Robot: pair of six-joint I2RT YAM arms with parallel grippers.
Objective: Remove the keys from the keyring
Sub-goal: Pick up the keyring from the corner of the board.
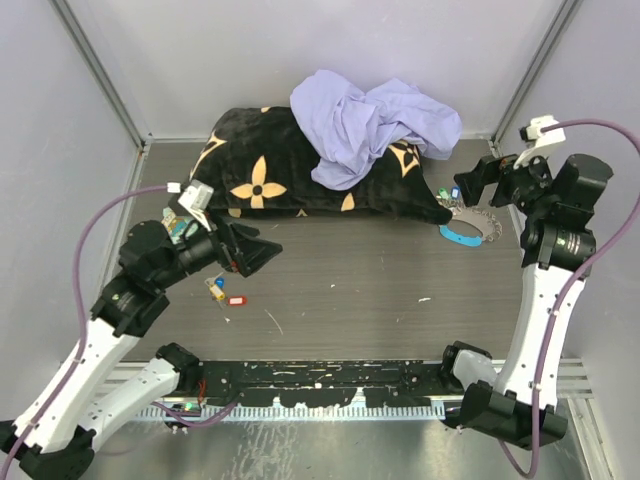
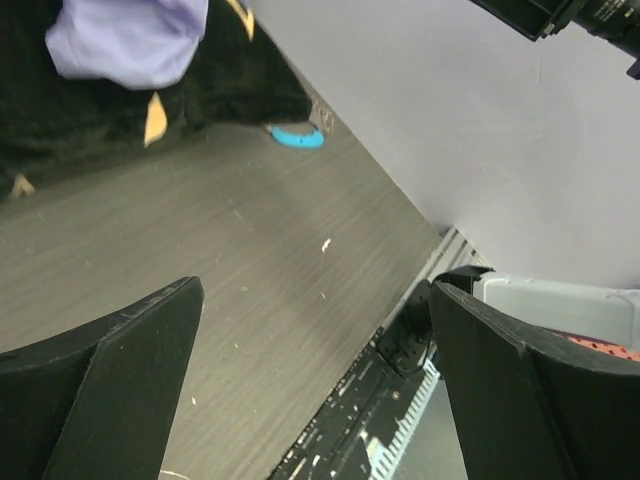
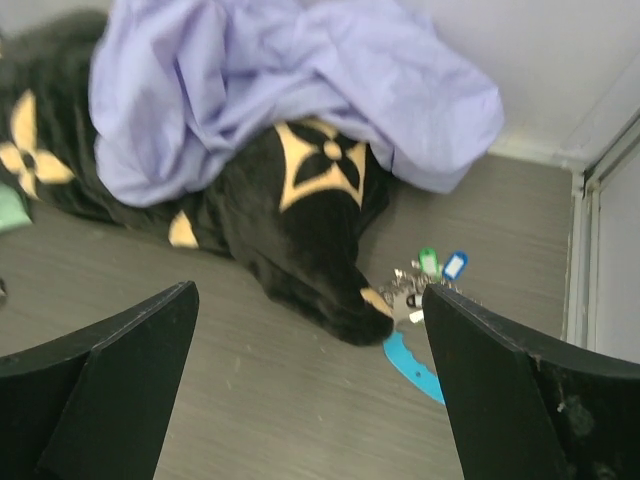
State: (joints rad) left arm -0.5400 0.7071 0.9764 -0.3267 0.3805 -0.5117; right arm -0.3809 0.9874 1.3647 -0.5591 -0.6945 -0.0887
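Observation:
The keyring (image 1: 474,224), a silver chain loop with a light-blue crescent (image 1: 458,236), lies on the table at the right, against the black pillow's corner. Keys with a green tag (image 3: 428,262) and a blue tag (image 3: 455,265) sit at the chain (image 3: 405,290). More tagged keys lie apart at the left: a yellow and blue pair (image 1: 215,285) and a red one (image 1: 236,300). My right gripper (image 1: 478,180) hovers open above the keyring, holding nothing. My left gripper (image 1: 262,252) is open and empty over the left table, high above those loose keys. The crescent (image 2: 297,137) shows far off in the left wrist view.
A black pillow with tan flower marks (image 1: 270,175) lies across the back, with a lavender cloth (image 1: 370,120) heaped on it. Grey walls close the back and both sides. A black rail (image 1: 330,385) runs along the near edge between the arm bases.

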